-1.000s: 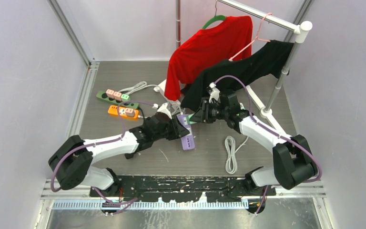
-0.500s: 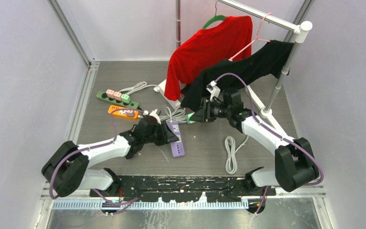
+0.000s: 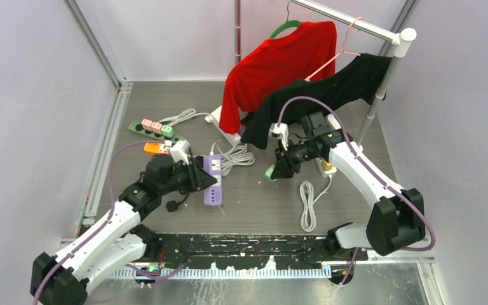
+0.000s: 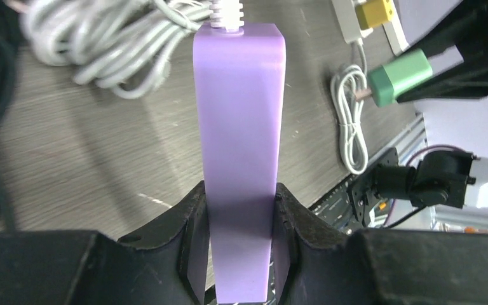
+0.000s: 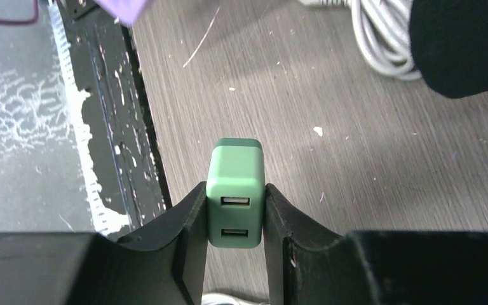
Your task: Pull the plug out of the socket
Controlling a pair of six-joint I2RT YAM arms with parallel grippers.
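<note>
On the grey wood-grain table, a clothes rail is seen at one o'clock, hung with a red top and a black top. At eight o'clock from the table's centre, a purple power strip is clamped across its long sides by the left gripper, and its white cord is led off toward twelve o'clock. Two spare strips, one green and one orange, are laid at ten o'clock. A coiled white cable is left at five o'clock. The green plug is pinched between the fingers of the right gripper, held out of the socket at three o'clock of the purple strip, with bare table between them. In the right wrist view its two USB ports are turned toward the camera.
</note>
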